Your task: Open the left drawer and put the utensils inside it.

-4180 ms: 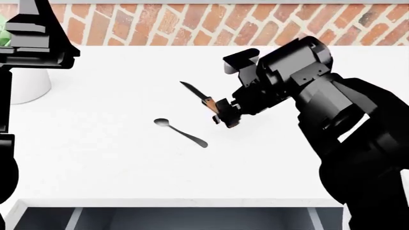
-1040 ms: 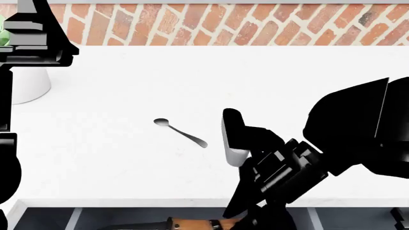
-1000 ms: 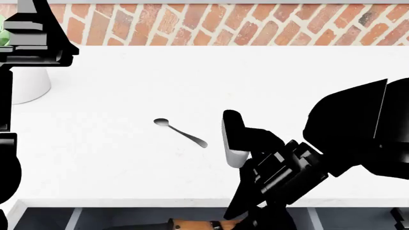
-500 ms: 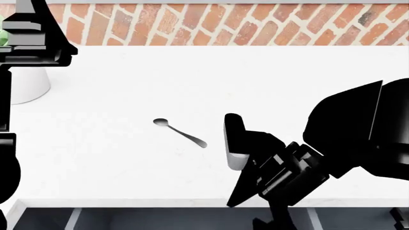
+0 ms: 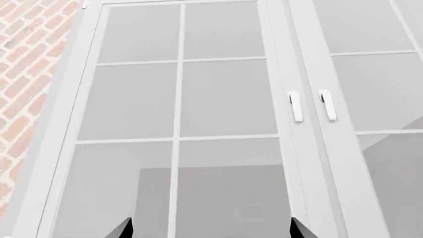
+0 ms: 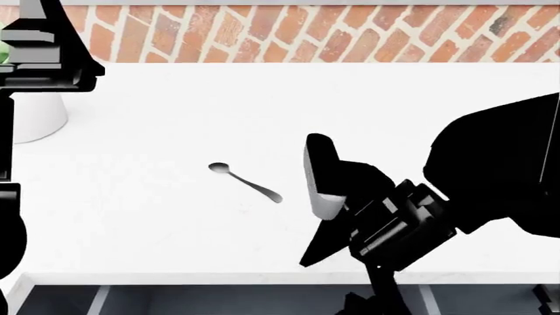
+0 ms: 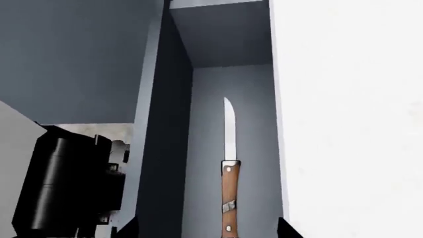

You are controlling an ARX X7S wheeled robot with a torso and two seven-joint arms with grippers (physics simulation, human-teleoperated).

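1. My right gripper hangs over the open left drawer, jaws spread wide and empty; only its two tips show.
2. The knife lies flat on the drawer floor, directly between those tips (blade pointing to my left).
3. The spoon rests on the white table, well apart from that gripper.
4. My left gripper faces glass cabinet doors, spread apart, holding nothing.
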